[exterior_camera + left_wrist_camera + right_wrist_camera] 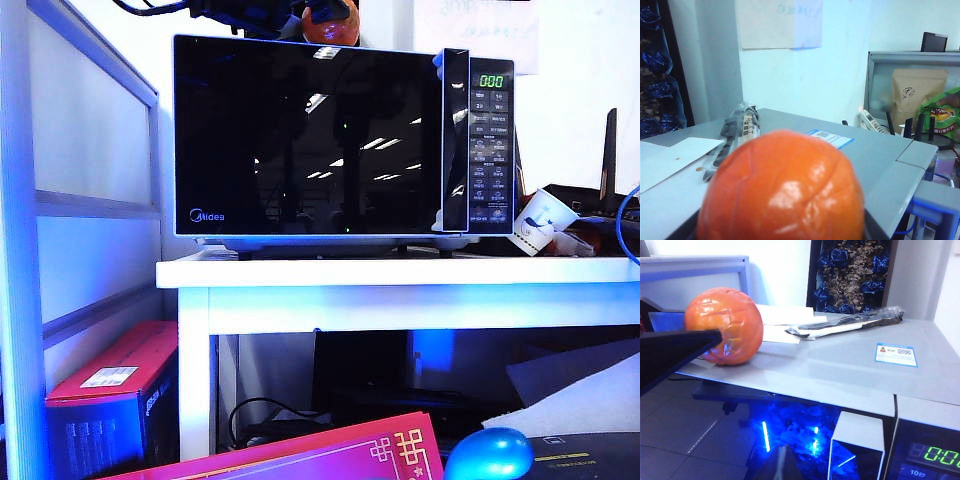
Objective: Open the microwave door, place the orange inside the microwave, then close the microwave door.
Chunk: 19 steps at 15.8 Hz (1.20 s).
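The orange (332, 25) (725, 325) rests on top of the microwave (490, 150), near the middle of its front edge. In the left wrist view the orange (782, 187) fills the lower middle. My left gripper (782, 231) is shut on it, with a dark finger at each side. The right wrist view shows one black left finger (685, 342) lying against the fruit. The microwave door (300, 140) looks shut, its black glass full of reflections. My right gripper (782, 466) hovers shut and empty in front of the oven's upper front edge, beside the green display (940, 457).
A plastic-wrapped tool (850, 322), papers (785, 315) and a blue-edged label (896, 355) lie on the microwave top. The oven stands on a white table (400, 272) with a tipped paper cup (540, 222). Below are a red box (110, 400) and a blue rounded object (488, 455).
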### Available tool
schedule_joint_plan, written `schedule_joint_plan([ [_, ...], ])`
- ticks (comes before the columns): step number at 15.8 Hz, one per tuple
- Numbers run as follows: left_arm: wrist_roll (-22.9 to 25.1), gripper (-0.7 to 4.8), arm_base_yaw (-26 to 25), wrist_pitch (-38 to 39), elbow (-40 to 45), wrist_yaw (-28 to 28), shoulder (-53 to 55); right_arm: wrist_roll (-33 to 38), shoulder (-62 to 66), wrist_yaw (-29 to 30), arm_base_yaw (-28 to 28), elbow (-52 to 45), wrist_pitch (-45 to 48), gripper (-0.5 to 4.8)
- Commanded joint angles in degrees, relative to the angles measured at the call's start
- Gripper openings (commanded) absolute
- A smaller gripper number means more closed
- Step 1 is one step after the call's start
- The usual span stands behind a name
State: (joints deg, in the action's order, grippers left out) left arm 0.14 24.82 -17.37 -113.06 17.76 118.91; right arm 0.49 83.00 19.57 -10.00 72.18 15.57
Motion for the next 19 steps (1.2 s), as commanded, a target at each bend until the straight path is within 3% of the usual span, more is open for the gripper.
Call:
schedule_joint_plan([
  [1, -0.2, 1.91, 0.1, 0.1, -0.3, 0.1, -0.2, -0.1, -0.4, -0.1, 0.0, 0.3, 0.3, -0.01],
  [7, 0.1, 1.92, 0.1, 2.5, -0.3, 0.5, -3.9, -0.1, -0.4, -0.4, 0.1, 0.2, -0.2, -0.01],
  [10, 1.9, 1.92, 0.1, 11.6, -0.3, 0.5, -8.3, -0.1, -0.4, -0.4, 0.1, 0.2, -0.9, -0.01],
  [12, 5.8, 1.91, 0.1, 20.8, -0.3, 0.5, -13.4, -0.1, -0.5, -0.4, 0.1, 0.2, -3.9, -0.01],
  [14, 5.9, 1.91, 0.1, 26.6, -0.3, 0.5, -17.3, -0.2, -0.5, -0.5, 0.1, 0.1, -7.2, -0.01],
  [17, 5.9, 1.92, 0.1, 32.2, -0.3, 0.5, -22.6, -0.8, -0.4, -6.1, -0.1, -0.3, -8.6, -0.01],
  [19, 5.9, 1.91, 0.1, 34.4, -0.3, 0.5, -24.8, -0.8, -0.4, -6.4, -0.1, -3.5, -3.8, -0.01],
])
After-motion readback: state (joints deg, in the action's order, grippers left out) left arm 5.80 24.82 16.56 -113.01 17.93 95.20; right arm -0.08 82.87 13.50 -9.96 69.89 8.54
